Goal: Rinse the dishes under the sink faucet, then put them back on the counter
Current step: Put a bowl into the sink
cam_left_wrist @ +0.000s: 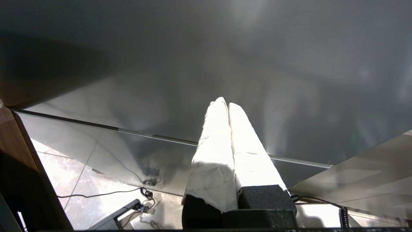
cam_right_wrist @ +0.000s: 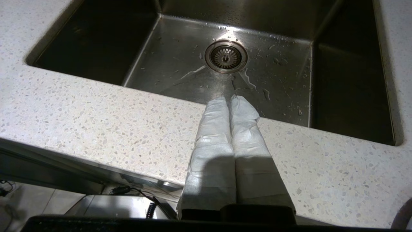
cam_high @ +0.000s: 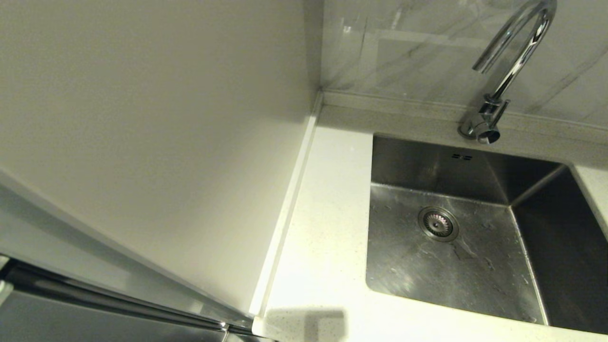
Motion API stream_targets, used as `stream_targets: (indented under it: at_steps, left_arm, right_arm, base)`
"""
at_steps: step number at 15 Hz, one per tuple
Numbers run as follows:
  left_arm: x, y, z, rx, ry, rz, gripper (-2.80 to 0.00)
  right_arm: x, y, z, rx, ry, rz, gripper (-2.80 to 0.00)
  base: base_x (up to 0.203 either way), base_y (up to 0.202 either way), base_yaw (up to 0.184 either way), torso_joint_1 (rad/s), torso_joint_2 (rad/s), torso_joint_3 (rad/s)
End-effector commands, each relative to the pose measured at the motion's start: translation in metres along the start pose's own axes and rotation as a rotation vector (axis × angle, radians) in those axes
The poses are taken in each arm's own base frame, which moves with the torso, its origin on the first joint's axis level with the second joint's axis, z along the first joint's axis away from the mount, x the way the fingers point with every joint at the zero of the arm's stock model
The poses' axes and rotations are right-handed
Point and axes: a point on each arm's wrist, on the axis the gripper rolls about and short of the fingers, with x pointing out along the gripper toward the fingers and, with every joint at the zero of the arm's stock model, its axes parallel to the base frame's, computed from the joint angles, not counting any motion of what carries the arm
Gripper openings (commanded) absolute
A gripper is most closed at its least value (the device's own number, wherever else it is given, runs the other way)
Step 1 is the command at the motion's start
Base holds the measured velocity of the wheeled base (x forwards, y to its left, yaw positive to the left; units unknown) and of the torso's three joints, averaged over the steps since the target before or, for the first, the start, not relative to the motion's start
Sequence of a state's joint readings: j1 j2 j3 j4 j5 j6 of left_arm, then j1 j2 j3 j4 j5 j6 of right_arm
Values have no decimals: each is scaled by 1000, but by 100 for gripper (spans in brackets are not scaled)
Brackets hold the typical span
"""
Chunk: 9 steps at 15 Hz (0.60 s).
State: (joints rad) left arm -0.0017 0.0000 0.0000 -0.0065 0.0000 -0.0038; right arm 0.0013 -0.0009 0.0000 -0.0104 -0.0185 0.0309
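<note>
The steel sink (cam_high: 475,266) (cam_right_wrist: 283,80) is wet, with its strainer drain (cam_high: 438,223) (cam_right_wrist: 226,58) and two overflow slots (cam_high: 461,156) showing. The chrome faucet (cam_high: 510,71) arches over its back edge. The speckled white counter (cam_high: 323,228) (cam_right_wrist: 96,119) runs along the sink's left and front. The rim of a dark round dish is in view. My right gripper (cam_right_wrist: 229,99) hovers over the counter's front strip at the sink's edge, shut on nothing. My left gripper (cam_left_wrist: 224,103) is parked low in front of a grey cabinet panel, shut on nothing. Neither arm shows in the head view.
A tall cream wall panel (cam_high: 156,142) closes off the counter's left side. A marbled backsplash (cam_high: 418,47) stands behind the faucet. Cables lie on the tiled floor (cam_left_wrist: 106,190) below the left gripper.
</note>
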Motion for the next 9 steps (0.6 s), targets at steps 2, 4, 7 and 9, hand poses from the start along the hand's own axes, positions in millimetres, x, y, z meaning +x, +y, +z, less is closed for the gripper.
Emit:
stream_targets:
  at_steps: [2,4,7,9]
  left_arm:
    - [0,0,-1,-1,3,0,-280]
    - [0,0,-1,-1,3,0,-280]
    - [0,0,-1,-1,2,0,-280]
    - [0,0,-1,-1,2,0,-280]
  right_arm:
    - [0,0,0,0,2,0,-280]
    - [0,0,0,-2,2,0,-280]
    - [0,0,0,-2,5,0,-280]
    - [1,0,0,-2,16,-2,-280]
  base:
    - [0,0,0,0,0,0]
    - [0,0,0,0,0,0]
    - [0,0,0,0,0,0]
    - [0,0,0,0,0,0]
